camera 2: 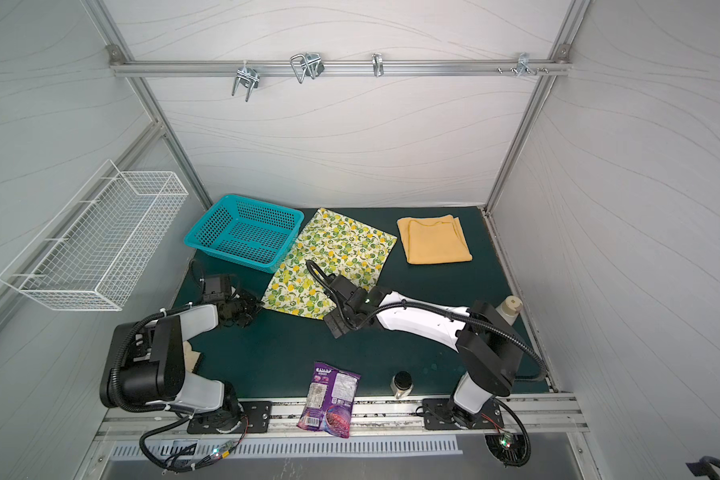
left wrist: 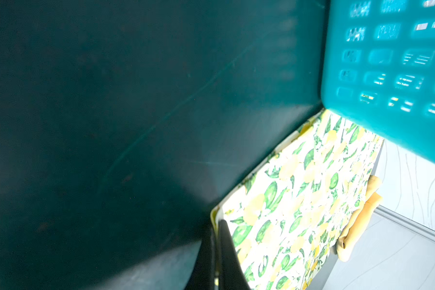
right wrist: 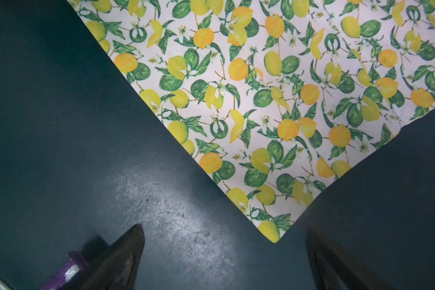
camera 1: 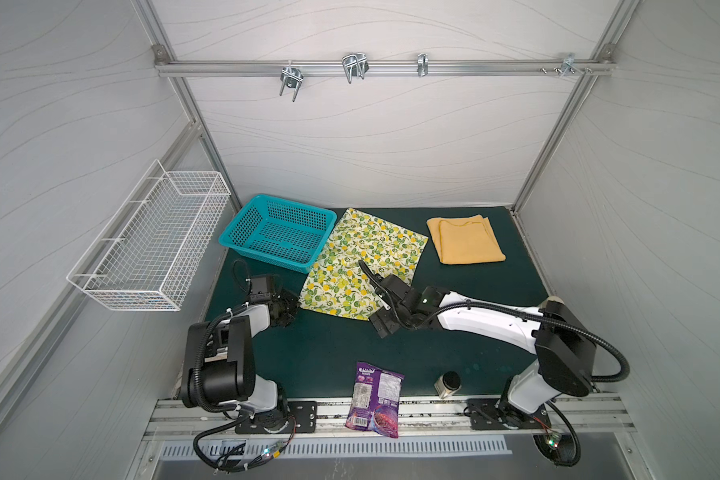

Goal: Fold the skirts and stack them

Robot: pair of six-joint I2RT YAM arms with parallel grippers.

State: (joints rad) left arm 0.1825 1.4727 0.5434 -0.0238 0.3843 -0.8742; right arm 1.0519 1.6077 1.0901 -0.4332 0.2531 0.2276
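Starting at the left wall: a white wire basket point(camera 1: 150, 237) hangs there, clear of the green desk point(camera 1: 474, 299). A teal plastic basket point(camera 1: 277, 239) sits on the desk's far left corner. Just in front of it, the left end effector point(camera 1: 289, 307) is low at the desk surface. The left wrist view shows its two fingers point(left wrist: 226, 251) pressed together on the near left corner of the lemon-print skirt point(camera 1: 362, 266), with a sliver of cloth edge caught between them. The skirt is spread flat and unfolded mid-desk, turned at an angle, and its left edge lies against the teal basket. At its near right corner the right end effector point(right wrist: 224, 251) hovers with jaws wide apart and nothing in them. In the right wrist view that corner lies between the two fingers, touching neither. The mustard skirt point(camera 1: 466, 241) is folded into a rough rectangle on the far right of the desk. It lies just beside the lemon skirt's far corner, and the two are not stacked. At the front edge, a purple snack bag point(camera 1: 375, 399) lies partly over the rail, with a small dark-lidded jar point(camera 1: 447, 384) to its right.
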